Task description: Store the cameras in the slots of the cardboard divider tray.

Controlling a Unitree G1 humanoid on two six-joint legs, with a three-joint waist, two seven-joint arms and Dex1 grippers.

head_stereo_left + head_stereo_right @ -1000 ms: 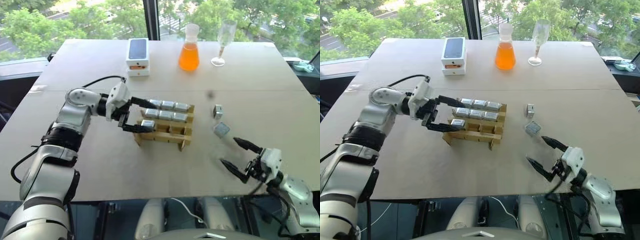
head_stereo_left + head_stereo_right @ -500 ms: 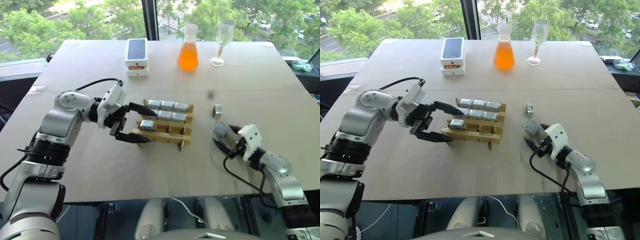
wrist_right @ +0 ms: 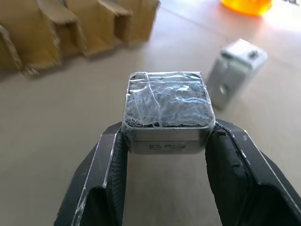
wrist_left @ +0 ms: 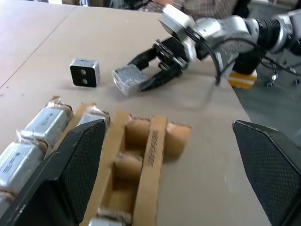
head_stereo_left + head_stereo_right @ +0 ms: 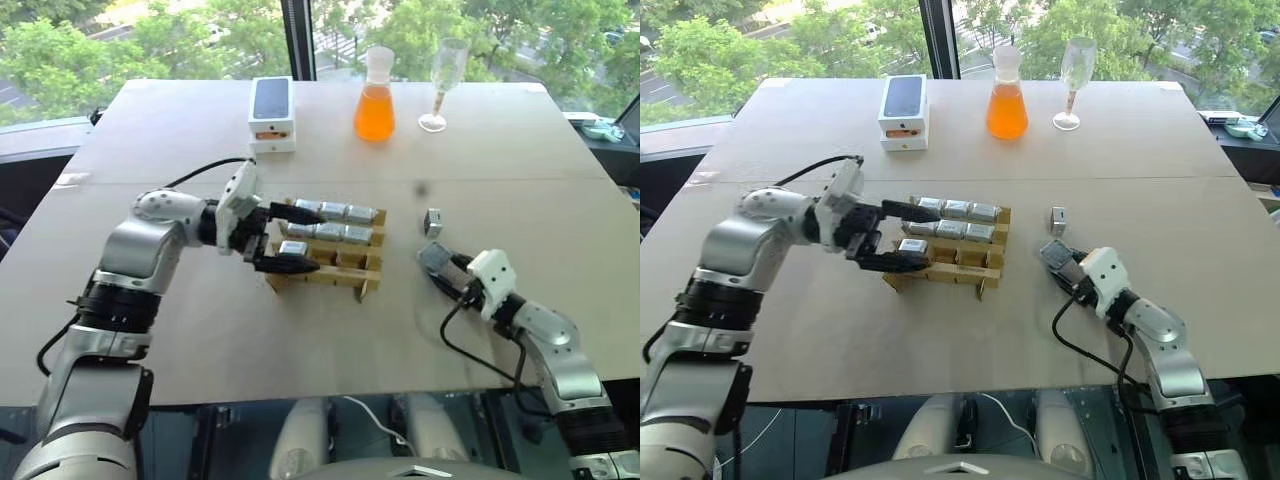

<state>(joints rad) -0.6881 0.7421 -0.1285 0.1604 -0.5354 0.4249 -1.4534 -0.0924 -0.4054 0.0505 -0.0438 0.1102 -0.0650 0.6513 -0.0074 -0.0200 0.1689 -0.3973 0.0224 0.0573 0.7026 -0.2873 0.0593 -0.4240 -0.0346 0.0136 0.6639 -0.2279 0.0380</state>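
Right gripper (image 3: 164, 155) has just closed on a loose camera (image 3: 167, 110)

On the worktop (image 5: 200, 320), the right gripper stood wide and short of this camera a second ago; now its fingers pinch the block's sides, so carrying can begin. Left gripper (image 5: 283, 238) hangs wide open at the cardboard divider tray (image 5: 335, 265), which sits off to the right gripper's left with two front slots apparently free. Another camera (image 5: 434, 222) lies just beyond the held one. Whether the block has left the surface is hard to make out.
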